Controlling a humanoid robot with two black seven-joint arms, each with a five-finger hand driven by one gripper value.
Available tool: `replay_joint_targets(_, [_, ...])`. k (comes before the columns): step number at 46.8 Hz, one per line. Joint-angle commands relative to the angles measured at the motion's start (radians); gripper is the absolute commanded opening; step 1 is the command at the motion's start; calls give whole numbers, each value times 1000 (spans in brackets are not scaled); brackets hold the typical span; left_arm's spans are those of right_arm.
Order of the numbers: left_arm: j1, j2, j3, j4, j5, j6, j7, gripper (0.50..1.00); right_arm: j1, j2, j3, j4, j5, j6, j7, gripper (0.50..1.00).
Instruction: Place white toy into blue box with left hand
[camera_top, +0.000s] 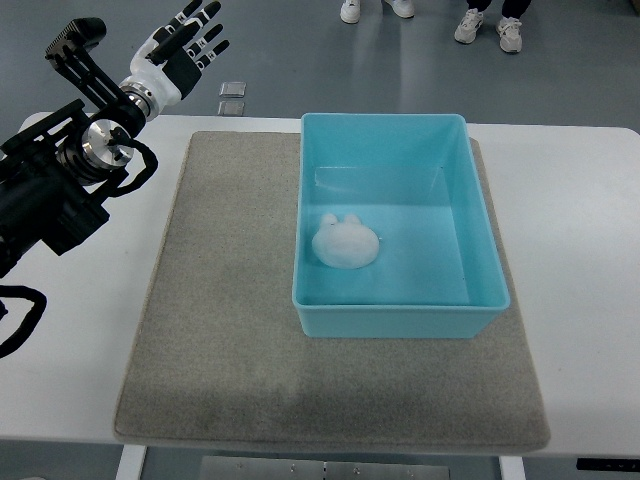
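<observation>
Left hand (188, 45) hangs high at the far left, past the far edge of the surface (575, 220), with its black-and-white fingers spread and nothing in them. It is well apart from everything the task concerns. No right arm shows anywhere.

White toy (346, 243) lies inside the blue box (400, 318), on the floor of it toward the near left, close to the left wall. Judged from that, the placing itself looks done, and the step in hand is the retreat of the arm. What is left calls for little: bringing the arm to rest without swinging across the box.

As for the things themselves, the toy is a small, soft, rounded lump with two little ear-like bumps on its far side, fuzzy in look. The box is a smooth, glossy, pale turquoise plastic tub, rectangular, with straight walls and rounded corners. It sits on a grey mat (220, 300) of a felt-like, short-napped cloth, and the mat covers the middle of a plain white surface. On the floor beyond, shoes (488, 28) of people standing by are visible.
</observation>
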Motion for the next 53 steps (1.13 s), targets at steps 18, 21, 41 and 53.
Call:
replay_joint_targets(18, [3, -20, -2, 3, 15, 2, -1, 956, 0, 0, 0, -1, 0, 0, 0, 936])
replay_joint_targets(21, [3, -20, 0, 3, 15, 2, -1, 956, 0, 0, 0, -1, 0, 0, 0, 936])
replay_joint_targets(41, [7, -38, 9, 33, 18, 3, -28, 958, 0, 0, 2, 10, -2, 11, 0, 936])
replay_joint_targets(53, [30, -43, 14, 42, 18, 3, -28, 958, 0, 0, -2, 30, -11, 17, -3, 936])
